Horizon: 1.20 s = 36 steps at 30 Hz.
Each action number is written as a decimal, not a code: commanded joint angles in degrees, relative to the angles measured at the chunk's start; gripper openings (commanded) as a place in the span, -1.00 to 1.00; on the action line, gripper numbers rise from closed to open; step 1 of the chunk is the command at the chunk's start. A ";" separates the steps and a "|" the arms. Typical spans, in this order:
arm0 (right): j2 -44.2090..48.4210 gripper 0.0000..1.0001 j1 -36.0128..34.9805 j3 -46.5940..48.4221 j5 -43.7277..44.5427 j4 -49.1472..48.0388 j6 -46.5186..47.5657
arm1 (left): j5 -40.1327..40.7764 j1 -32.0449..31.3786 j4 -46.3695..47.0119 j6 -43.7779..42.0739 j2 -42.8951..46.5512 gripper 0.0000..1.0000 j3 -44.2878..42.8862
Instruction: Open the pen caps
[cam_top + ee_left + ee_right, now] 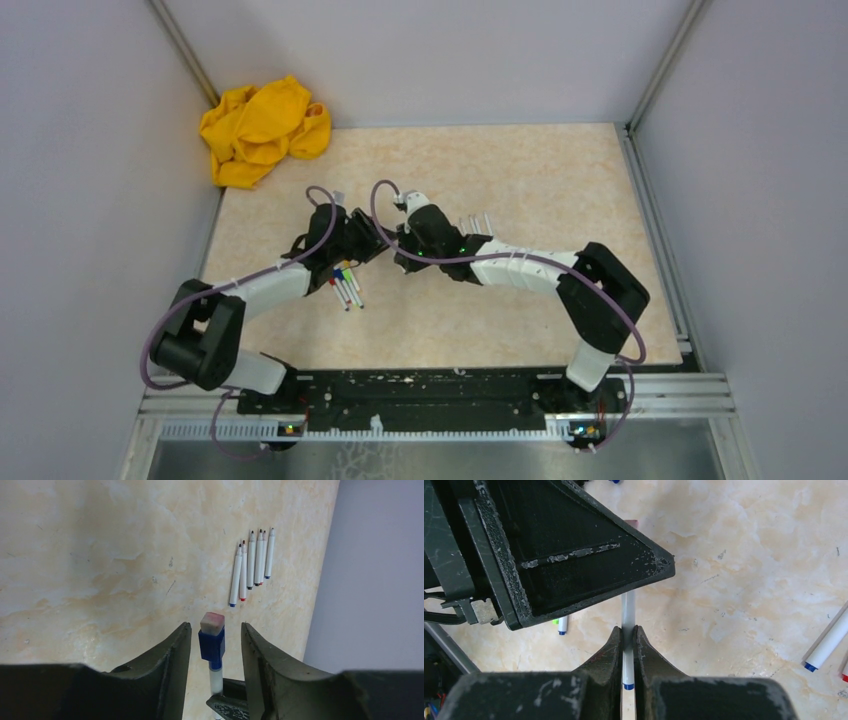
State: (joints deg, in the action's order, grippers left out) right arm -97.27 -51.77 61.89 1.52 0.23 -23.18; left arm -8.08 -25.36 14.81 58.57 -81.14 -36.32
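1. Blue cap (211, 645) sits on its marker barrel (626, 610), between the spread, empty jaws of the left gripper (216, 627).
2. Right gripper (627, 640) clamps that barrel.
3. Next, likely: pinch the cap and pull it off along the barrel.

A marbled beige table (520, 180) boxed in by plain pale walls.
The table top is cream with tan veining and a few small dark scuffs, lit softly and evenly. A lilac-grey left wall (80, 150), far wall (430, 50) and right wall (760, 150) close it in on three sides. Slim metal posts (185, 45) run up the two far corners, and a grey metal track (655, 230) lies along the table's right edge. At the near edge a silver rail (680, 392) spans the width, with a dull steel sheet (450, 455) just nearer than it.
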 commanded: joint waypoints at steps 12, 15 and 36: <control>4.47 -1.00 2.71 -3.41 -4.41 -4.45 -0.11 | -1.13 -0.85 4.76 0.94 -2.04 -0.37 -1.02; 4.63 -1.00 2.80 -3.65 -4.27 -4.53 -0.14 | -1.49 -0.96 5.29 0.94 -2.19 -0.53 -1.02; 1.33 -0.62 3.43 0.64 -1.80 -5.77 1.44 | -5.96 -1.30 8.69 1.98 -0.81 -1.00 0.11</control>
State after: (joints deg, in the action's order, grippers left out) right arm -95.18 -48.95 58.63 -1.17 -2.50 -22.92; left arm -12.12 -26.28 20.84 59.83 -82.91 -36.29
